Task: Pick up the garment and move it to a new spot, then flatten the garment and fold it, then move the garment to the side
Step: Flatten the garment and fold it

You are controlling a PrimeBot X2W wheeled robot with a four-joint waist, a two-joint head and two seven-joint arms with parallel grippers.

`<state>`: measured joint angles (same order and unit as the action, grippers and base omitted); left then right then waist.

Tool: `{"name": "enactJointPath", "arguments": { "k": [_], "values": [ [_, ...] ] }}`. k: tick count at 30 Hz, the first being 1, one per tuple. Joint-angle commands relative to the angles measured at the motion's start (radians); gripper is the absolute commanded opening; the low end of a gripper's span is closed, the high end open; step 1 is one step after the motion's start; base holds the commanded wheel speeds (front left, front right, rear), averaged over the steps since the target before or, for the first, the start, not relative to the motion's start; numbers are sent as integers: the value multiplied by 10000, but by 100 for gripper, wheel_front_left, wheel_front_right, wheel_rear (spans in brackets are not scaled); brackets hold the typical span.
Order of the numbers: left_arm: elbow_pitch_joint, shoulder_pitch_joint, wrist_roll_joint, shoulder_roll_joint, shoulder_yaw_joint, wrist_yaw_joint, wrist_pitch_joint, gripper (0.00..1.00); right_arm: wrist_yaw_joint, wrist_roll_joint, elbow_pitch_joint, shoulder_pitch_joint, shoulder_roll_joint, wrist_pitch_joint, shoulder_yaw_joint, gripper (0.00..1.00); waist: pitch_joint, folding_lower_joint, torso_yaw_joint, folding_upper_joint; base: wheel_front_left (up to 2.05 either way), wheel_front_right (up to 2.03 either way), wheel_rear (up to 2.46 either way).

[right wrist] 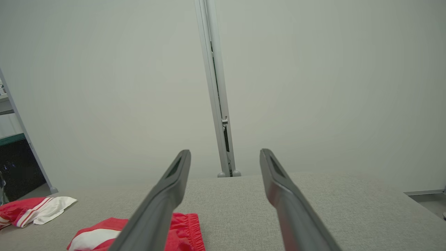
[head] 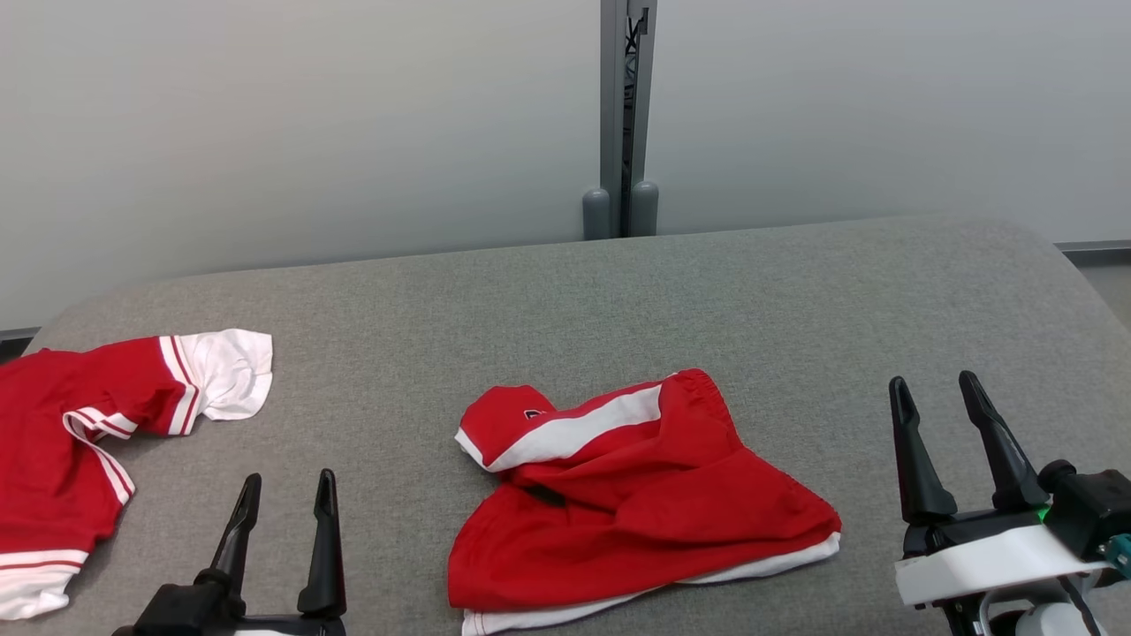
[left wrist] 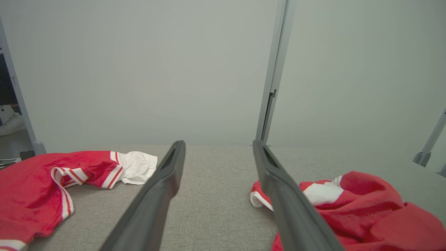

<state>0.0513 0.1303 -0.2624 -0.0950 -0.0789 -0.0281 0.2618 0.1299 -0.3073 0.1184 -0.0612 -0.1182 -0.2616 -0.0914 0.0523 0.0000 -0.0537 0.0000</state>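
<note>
A crumpled red garment (head: 636, 512) with white trim and an elastic waistband lies bunched on the grey padded table (head: 618, 300), near its front centre. My left gripper (head: 289, 477) stands open to its left, well above the table, with nothing between its fingers. To the right of the garment my right gripper (head: 933, 380) is open and empty too. In the left wrist view the garment (left wrist: 366, 209) lies beside the right finger of the left gripper (left wrist: 218, 143). The right wrist view has the garment (right wrist: 188, 230) at lower left, partly behind a finger of the right gripper (right wrist: 224, 151).
A second red garment with white striped sleeves (head: 62, 442) lies spread at the table's left edge, and it shows in the wrist views (left wrist: 28, 188) (right wrist: 21, 211). A pale wall with a grey post (head: 626, 115) stands behind the table. Bare cloth surface runs across the back and right.
</note>
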Motion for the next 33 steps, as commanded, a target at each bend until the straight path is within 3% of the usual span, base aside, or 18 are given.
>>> {"name": "enactJointPath", "arguments": {
  "k": [1,10,17,23,33],
  "values": [
    [71,-134,58,-32,16,35,46,100,17,-11,34,-70,-45,-48,21,100,8,0,-8,0,0,0,0],
    [40,-195,-409,-12,-373,290,-948,100,17,-136,532,64,-442,-35,136,100,1,0,27,0,0,0,0],
    [-231,135,-625,-285,-924,457,-3189,100,17,-546,1791,-8,-828,1832,-95,100,-130,0,71,0,0,0,0],
    [-185,493,-978,-469,-1452,723,-5044,100,17,-1164,2799,-327,-1034,3300,-1022,100,-365,0,53,0,0,0,0],
    [448,-275,-1311,-639,-2501,1312,-6537,100,17,-1724,4047,-1344,-1286,3487,-1977,100,-1012,0,291,0,0,0,0]
  ]
}}
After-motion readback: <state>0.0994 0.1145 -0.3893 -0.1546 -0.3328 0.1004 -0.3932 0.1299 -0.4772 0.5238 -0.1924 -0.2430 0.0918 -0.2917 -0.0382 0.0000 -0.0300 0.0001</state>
